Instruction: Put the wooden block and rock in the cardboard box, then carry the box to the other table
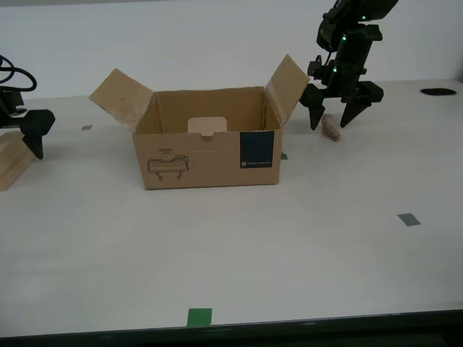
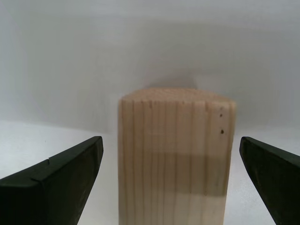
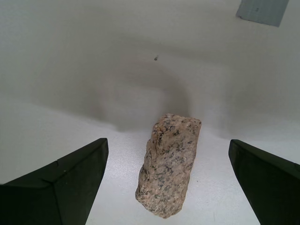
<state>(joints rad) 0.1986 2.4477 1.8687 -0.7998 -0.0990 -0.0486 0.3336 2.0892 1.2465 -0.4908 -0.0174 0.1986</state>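
- One box (image 1: 210, 148), flaps open, mid-tabletop (image 1: 239, 253).
- One rock (image 3: 168, 170) on tabletop, between spread fingers of my first claw (image 3: 166, 187).
- One block (image 2: 176, 157), between spread fingers of my second claw (image 2: 171, 183).

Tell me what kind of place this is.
Probably a robot test bench in a lab: a bare white table marked with green tape, holding only a cardboard box, a rock and a wooden block.
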